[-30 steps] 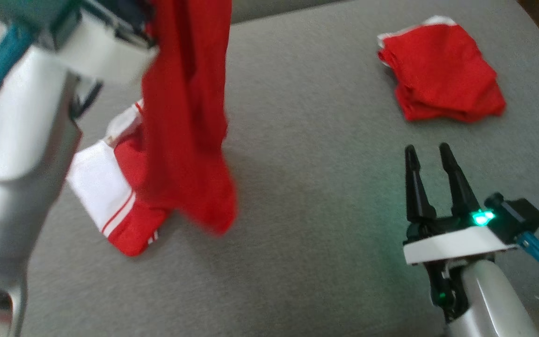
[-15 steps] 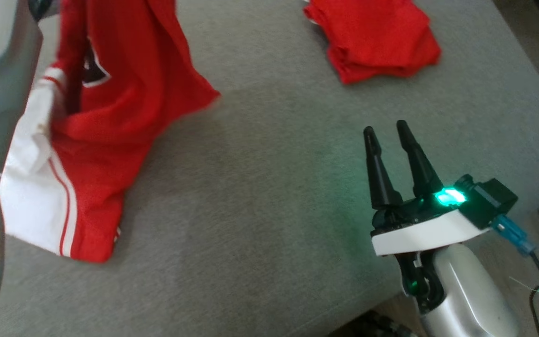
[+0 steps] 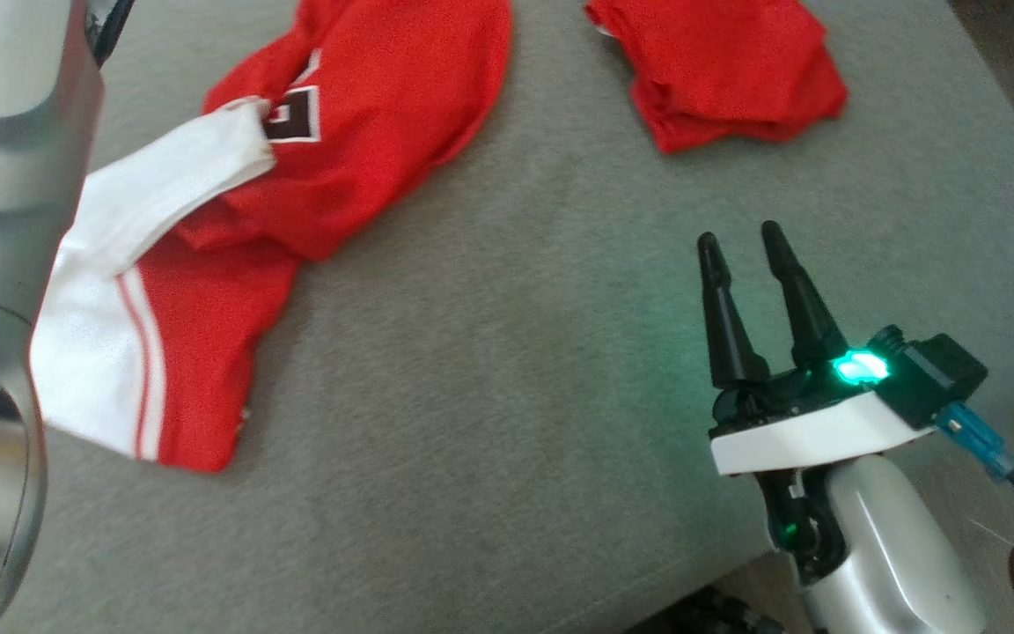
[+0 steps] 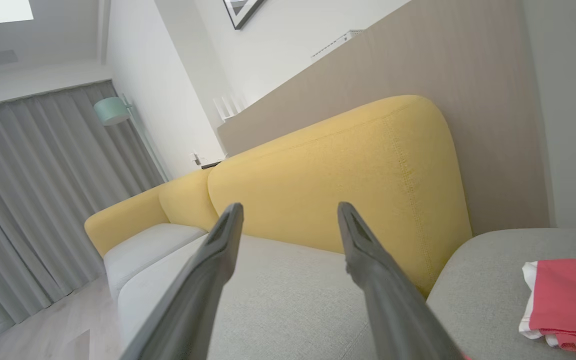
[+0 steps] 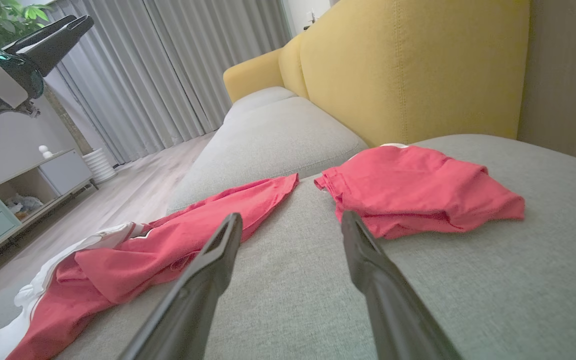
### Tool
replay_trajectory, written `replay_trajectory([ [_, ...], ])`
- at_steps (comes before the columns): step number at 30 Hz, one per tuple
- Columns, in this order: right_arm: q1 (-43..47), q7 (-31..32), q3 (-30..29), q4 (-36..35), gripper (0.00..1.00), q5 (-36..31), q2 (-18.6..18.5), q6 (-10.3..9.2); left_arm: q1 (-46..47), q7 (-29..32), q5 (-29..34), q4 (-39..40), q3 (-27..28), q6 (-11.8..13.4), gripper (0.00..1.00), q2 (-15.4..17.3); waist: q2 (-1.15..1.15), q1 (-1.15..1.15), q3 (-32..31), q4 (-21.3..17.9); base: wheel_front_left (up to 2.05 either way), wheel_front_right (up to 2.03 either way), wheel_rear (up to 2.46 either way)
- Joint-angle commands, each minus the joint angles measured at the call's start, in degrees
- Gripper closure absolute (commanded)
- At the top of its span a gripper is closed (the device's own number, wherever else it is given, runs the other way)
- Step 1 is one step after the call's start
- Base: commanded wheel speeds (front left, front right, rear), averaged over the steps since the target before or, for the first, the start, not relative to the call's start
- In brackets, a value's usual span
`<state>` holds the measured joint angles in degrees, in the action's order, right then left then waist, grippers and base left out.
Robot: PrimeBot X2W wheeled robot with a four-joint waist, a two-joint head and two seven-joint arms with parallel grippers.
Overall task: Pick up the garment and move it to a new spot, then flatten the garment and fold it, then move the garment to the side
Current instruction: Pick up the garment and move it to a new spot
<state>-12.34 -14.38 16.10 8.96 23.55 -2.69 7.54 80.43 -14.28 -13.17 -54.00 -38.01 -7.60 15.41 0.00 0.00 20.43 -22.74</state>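
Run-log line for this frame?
left gripper: open, empty | right gripper: open, empty | red-and-white garment: crumpled on grey cushion | folded red garment: beyond right gripper

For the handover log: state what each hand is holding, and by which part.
Nothing is held. The left hand and right hand are both open and empty; the red-and-white garment lies loose on the grey cushion.

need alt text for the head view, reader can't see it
A crumpled red and white garment lies at the left of a grey cushion, with a folded red garment at the top right. The right gripper hovers open and empty at the lower right, and a silver forearm runs down the left edge.
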Motion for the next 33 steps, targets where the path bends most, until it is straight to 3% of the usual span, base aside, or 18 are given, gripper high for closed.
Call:
replay_trajectory([
  [1,-0.9,-0.6,0.2,-1.5,0.0,-0.9,-0.2,-0.05,1.3,-0.5,-0.8,2.0,1.7,0.1,0.0,2.0,0.0,0.0,-1.2,2.7,0.0,0.0,0.0],
  [8,-0.2,-0.6,-3.5,-0.2,0.0,-4.4,-0.2,-0.05,-9.7,-0.7,-3.1,12.6,5.7,2.4,0.0,4.7,0.0,0.0,-5.2,10.0,0.0,0.0,0.0],
  [14,2.2,-0.6,-8.2,1.3,0.0,-7.8,-0.2,-0.05,-26.7,-0.7,-5.6,25.9,11.0,6.5,0.0,6.8,0.0,0.0,-9.6,16.7,0.0,0.0,0.0],
  [19,3.9,-0.6,-10.0,2.3,0.0,-9.4,-0.2,-0.05,-39.4,-0.7,-6.6,34.1,14.1,9.6,0.0,7.4,0.0,0.0,-12.1,20.1,0.0,0.0,0.0],
  [23,5.6,-0.6,-10.8,3.4,0.0,-10.1,-0.2,-0.05,-51.7,-0.7,-6.9,41.6,16.8,12.9,0.0,6.4,0.0,0.0,-14.1,22.3,0.0,0.0,0.0],
  [29,6.9,-0.6,-10.3,4.5,0.0,-10.2,-0.2,-0.05,-66.7,-0.7,-6.7,50.7,20.9,17.6,0.0,2.2,0.0,0.0,-15.2,23.5,0.0,0.0,0.0],
  [33,6.9,-0.6,-10.7,4.6,0.0,-10.7,-0.2,-0.05,-70.9,-0.7,-6.2,54.2,23.7,18.2,0.0,-0.4,0.0,0.0,-15.0,24.5,0.0,0.0,0.0],
])
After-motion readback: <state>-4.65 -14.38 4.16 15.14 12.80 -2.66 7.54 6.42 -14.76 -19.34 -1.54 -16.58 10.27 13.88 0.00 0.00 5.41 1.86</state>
